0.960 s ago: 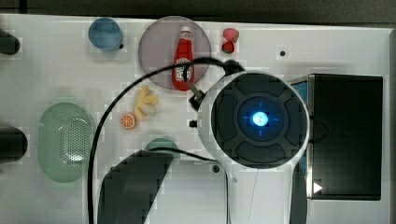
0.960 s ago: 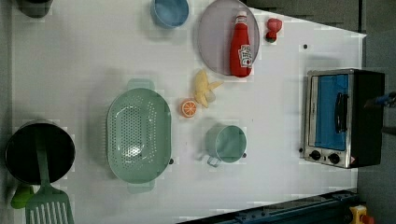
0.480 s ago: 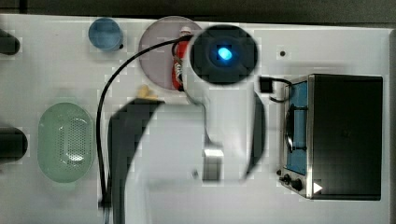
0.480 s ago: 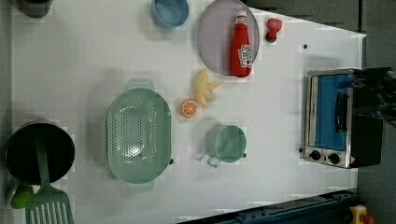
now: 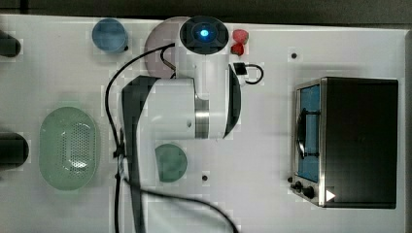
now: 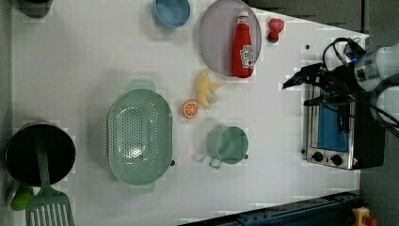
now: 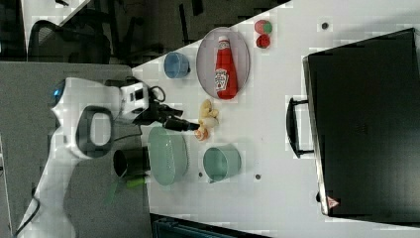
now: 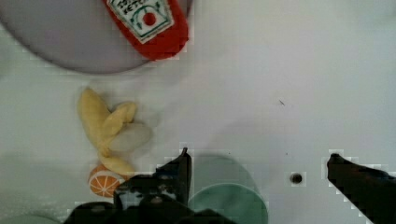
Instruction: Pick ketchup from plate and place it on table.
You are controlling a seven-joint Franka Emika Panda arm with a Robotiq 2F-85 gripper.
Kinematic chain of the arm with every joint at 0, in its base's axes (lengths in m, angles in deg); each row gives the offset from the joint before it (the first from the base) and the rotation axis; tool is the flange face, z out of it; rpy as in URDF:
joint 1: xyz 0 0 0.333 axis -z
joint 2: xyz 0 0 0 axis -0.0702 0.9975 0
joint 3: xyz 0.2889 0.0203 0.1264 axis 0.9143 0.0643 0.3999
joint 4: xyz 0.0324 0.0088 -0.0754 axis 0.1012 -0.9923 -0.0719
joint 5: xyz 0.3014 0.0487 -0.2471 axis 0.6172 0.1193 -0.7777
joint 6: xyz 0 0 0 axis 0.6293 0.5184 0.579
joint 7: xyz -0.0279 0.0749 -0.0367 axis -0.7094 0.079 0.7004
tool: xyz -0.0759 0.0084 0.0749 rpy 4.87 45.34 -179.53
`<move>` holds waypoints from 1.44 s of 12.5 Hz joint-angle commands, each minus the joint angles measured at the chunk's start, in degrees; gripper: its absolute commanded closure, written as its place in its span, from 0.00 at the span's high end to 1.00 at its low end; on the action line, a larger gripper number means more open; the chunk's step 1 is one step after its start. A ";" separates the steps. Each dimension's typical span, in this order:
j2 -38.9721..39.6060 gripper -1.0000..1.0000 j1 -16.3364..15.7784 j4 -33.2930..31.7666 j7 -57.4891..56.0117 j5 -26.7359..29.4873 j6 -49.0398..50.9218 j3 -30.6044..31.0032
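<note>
Red ketchup (image 6: 243,44) lies flat on the lilac plate (image 6: 215,42), its white label in the wrist view reading partly "KETC". Empty above the white table (image 6: 84,61), the pincer (image 8: 257,163) gapes wide.

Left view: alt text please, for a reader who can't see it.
A small red ketchup squeeze bottle lies on a round greyish-lilac plate on a white table. The robot's open hand hovers toward the left view's right, clear of it, near a silver toaster oven.
</note>
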 commanded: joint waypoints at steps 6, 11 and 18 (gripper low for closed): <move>13.42 1.00 -1.69 11.91 -21.50 -4.15 -8.10 0.21; 22.79 1.00 -3.18 16.73 -22.37 -10.76 -18.62 0.19; 32.49 1.00 -3.63 20.66 -22.36 -11.43 -25.58 -0.03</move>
